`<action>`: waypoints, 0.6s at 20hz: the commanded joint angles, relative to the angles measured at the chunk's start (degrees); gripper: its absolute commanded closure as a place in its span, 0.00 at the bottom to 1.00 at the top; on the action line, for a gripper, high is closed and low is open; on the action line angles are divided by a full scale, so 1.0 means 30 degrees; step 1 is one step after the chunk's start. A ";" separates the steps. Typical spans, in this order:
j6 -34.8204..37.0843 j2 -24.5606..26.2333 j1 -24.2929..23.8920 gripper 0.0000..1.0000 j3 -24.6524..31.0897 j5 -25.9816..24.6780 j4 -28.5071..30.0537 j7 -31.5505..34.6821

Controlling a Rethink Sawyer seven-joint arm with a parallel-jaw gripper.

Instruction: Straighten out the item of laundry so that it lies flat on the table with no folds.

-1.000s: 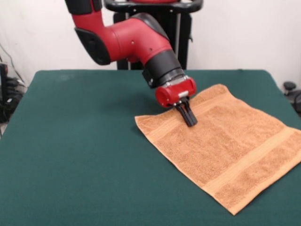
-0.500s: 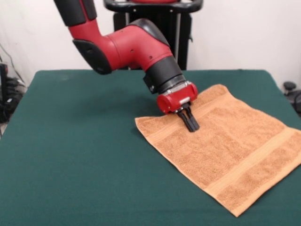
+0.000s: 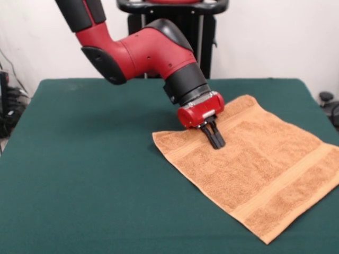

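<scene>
The red-and-black arm's hand (image 3: 217, 143), black fingers nearly together and empty, has been edged slightly sideways on the orange-tan terry towel (image 3: 254, 164) — flat, unfolded on the green felt desk (image 3: 85, 174).

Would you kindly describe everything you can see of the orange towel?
The towel is a square of orange-tan terry cloth with a flat woven band near two opposite edges. It lies spread flat on the green table, turned diamond-wise, no folds visible, its right corner cut off by the picture's edge. The gripper points down at its upper band; contact is unclear.
</scene>
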 commanded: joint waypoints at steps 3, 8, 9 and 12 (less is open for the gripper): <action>0.7030 0.2485 0.1346 1.00 0.1672 0.1546 -0.3938 0.1731; 0.5900 0.2691 0.1963 1.00 0.1338 0.1745 -0.4437 0.2300; 0.5345 0.2765 0.2174 1.00 0.1172 0.1817 -0.4608 0.2515; 0.4301 0.3048 0.2428 1.00 0.1023 0.1763 -0.4965 0.2781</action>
